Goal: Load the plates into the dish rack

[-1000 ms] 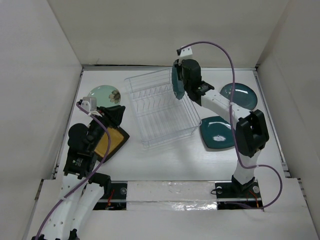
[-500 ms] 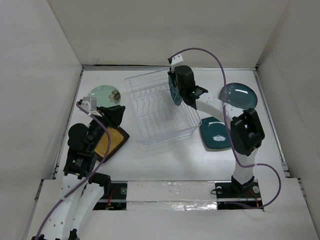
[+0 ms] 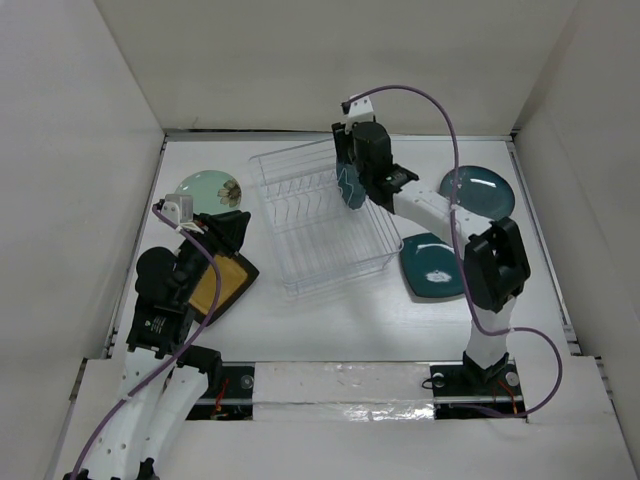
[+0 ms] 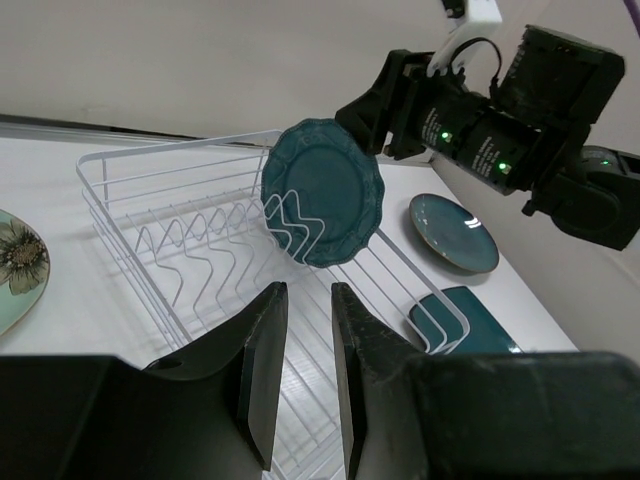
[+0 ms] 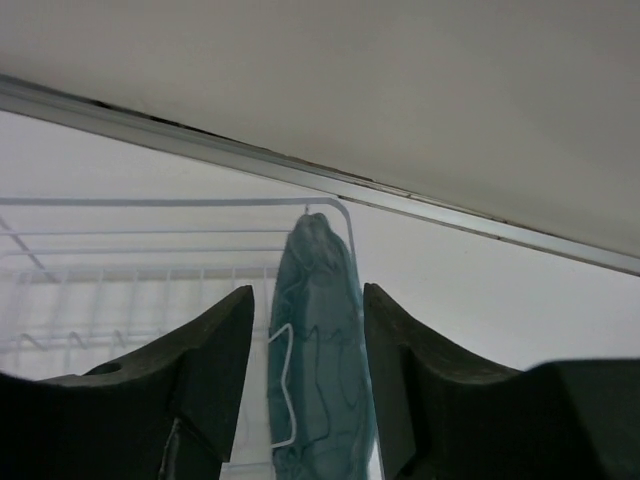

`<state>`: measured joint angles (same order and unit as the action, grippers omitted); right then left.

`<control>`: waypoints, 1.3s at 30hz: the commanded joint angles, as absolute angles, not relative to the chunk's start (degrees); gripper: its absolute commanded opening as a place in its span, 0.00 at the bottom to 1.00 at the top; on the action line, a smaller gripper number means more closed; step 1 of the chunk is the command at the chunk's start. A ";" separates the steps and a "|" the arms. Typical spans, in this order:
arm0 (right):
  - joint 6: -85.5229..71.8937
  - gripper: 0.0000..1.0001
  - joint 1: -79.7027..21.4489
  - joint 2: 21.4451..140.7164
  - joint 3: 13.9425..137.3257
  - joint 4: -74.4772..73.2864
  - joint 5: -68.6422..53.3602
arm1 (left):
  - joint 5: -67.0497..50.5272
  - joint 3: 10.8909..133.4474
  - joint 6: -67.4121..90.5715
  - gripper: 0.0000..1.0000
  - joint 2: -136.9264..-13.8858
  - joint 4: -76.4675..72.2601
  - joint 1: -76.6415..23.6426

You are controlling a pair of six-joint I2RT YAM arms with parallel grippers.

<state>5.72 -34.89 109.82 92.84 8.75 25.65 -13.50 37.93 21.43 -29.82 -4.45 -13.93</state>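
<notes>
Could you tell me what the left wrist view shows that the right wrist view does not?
Only the left wrist view shows the released plate face-on, the right tool open at its upper edge, and three more plates lying flat: the green plate, the round teal plate and the squarish teal plate. Only the right wrist view shows the released plate edge-on, upright between that tool's fingers. Both show the released plate at the rack, with rack wire crossing it.
</notes>
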 commanded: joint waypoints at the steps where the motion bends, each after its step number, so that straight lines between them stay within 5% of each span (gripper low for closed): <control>1: 0.18 0.57 -33.84 102.41 94.84 9.32 21.19 | -13.71 38.67 20.74 0.22 -29.62 -7.03 -14.24; 7: -8.07 0.66 -28.49 93.53 88.08 10.89 16.18 | -13.80 38.58 20.83 0.22 -29.27 -7.03 -14.24; 9: -12.36 0.51 -24.29 88.44 81.59 12.65 16.95 | -14.50 38.32 20.92 0.22 -29.18 -7.12 -14.24; 12: -21.48 0.00 -17.78 82.47 71.13 16.17 19.42 | -14.15 38.32 20.92 0.22 -28.57 -7.03 -14.24; 17: -36.63 0.00 1.03 77.35 55.57 19.59 12.23 | -14.94 38.32 21.18 0.22 -28.83 -7.29 -14.24; 20: -43.14 0.08 8.05 76.64 48.00 21.01 11.68 | -14.85 38.58 21.18 0.22 -29.00 -7.38 -14.24; 24: -49.82 0.49 14.49 78.30 42.02 21.88 15.29 | -15.21 38.41 21.18 0.22 -28.83 -7.29 -14.24; 26: -51.15 0.58 16.86 81.63 40.70 22.76 13.46 | -14.86 38.50 21.01 0.22 -28.83 -7.21 -14.24; 39: -61.87 0.59 22.41 98.70 40.95 33.49 -5.01 | -14.59 38.85 20.74 0.22 -28.74 -6.94 -14.24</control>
